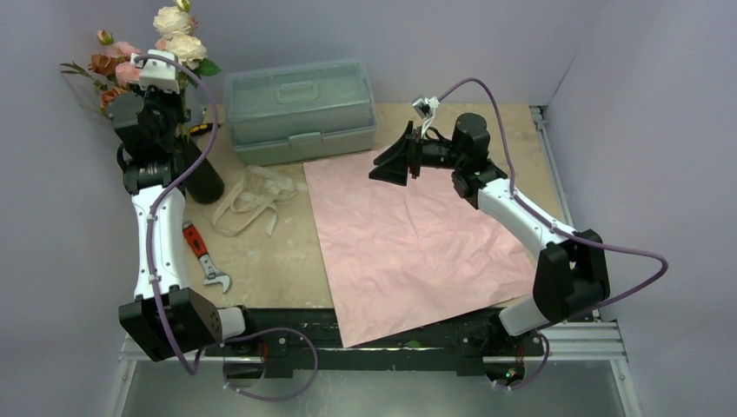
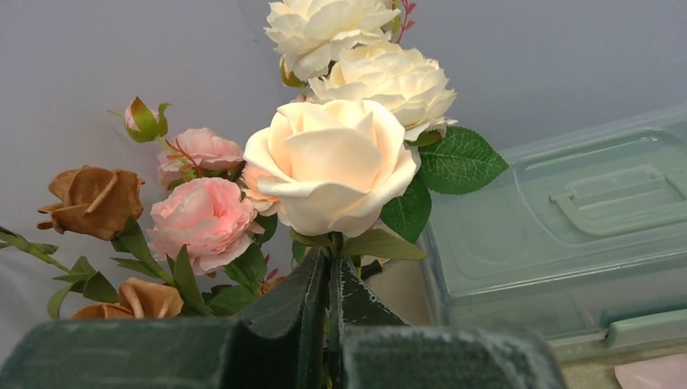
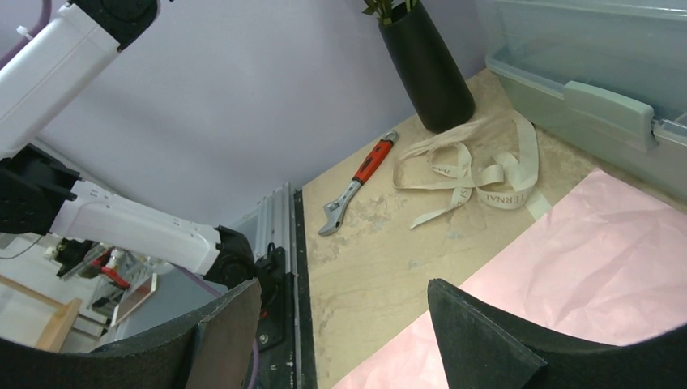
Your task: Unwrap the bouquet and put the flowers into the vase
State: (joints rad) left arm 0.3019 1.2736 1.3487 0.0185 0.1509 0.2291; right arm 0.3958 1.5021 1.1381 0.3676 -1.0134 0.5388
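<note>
My left gripper [image 2: 334, 263] is shut on the thin green stem just under a cream rose [image 2: 332, 162]. Around it are more of the flowers [image 1: 174, 39]: white, pink and orange-brown roses with green leaves, at the far left against the wall. The black vase [image 3: 425, 69] stands below them with green stems in its mouth; in the top view the vase [image 1: 205, 178] is partly hidden by the left arm. The bouquet's pink paper [image 1: 408, 234] lies unfolded and flat mid-table. My right gripper [image 3: 339, 288] hovers open over its far-left corner, holding nothing.
A loose beige ribbon [image 1: 252, 195] lies between vase and paper. The pale green toolbox [image 1: 300, 109] stands at the back. A red-handled wrench [image 1: 204, 256] lies beside the left arm. Walls close in at the back and both sides.
</note>
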